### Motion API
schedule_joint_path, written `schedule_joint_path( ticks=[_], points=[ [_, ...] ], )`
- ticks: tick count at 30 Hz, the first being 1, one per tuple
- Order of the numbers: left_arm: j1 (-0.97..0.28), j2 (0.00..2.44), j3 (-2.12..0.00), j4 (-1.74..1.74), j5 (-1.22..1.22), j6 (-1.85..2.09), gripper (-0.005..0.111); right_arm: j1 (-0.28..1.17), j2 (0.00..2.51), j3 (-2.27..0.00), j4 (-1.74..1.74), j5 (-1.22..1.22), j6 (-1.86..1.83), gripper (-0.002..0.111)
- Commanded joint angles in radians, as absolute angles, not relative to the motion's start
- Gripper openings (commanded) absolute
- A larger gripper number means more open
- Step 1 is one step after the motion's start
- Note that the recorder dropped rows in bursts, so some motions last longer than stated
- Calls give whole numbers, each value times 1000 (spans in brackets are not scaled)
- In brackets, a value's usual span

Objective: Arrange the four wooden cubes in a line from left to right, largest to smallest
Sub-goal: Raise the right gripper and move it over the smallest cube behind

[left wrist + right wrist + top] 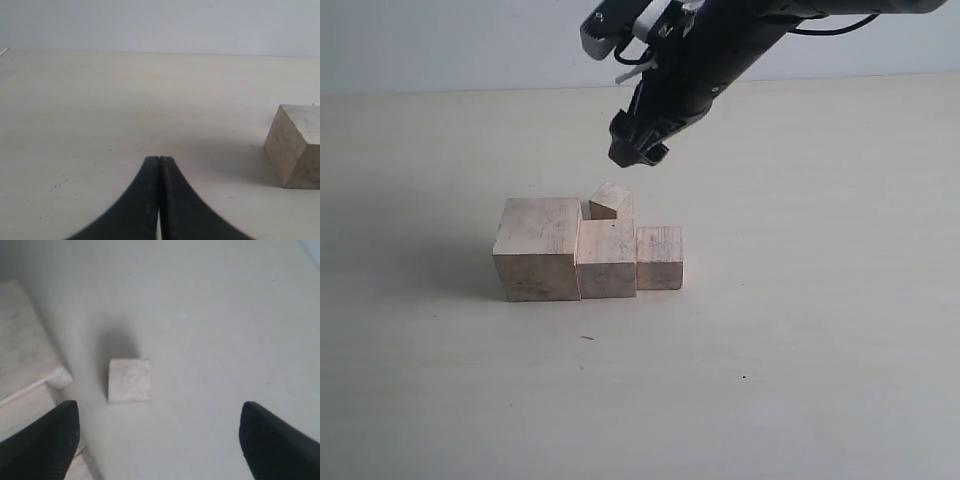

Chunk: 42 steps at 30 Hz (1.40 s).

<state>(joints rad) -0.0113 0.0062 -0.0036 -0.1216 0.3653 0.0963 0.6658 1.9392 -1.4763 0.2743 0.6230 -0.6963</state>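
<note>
My right gripper (638, 150) hangs in the air over the blocks, black fingers (50, 440) spread wide with nothing between them. Below it on the pale tabletop (800, 330) sits the smallest pale wooden cube (612, 200), behind the row and not touching it. In the row, the largest pale wooden cube (535, 248) is on the left, the second-largest cube (607, 258) sits right against it, and the third cube (660, 257) touches that one on the right. My left gripper (159, 165) is raised over the table, tips pressed together on nothing, with the largest pale wooden cube near it.
</note>
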Motion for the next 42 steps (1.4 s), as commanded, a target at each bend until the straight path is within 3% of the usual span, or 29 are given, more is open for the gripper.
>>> schedule_joint_path(
  ticks=[1, 15, 22, 42],
  points=[
    [-8, 0, 0, -121, 354, 95, 0, 670, 1944, -1474, 269, 473, -604, 81],
    [-8, 0, 0, -121, 354, 95, 0, 670, 2039, -1515, 269, 431, -550, 81],
    [-8, 0, 0, -121, 354, 95, 0, 670, 2134, -1623, 269, 558, -600, 76],
    [-8, 0, 0, -121, 354, 95, 0, 675, 2173, -1623, 375, 559, -754, 74]
  ],
)
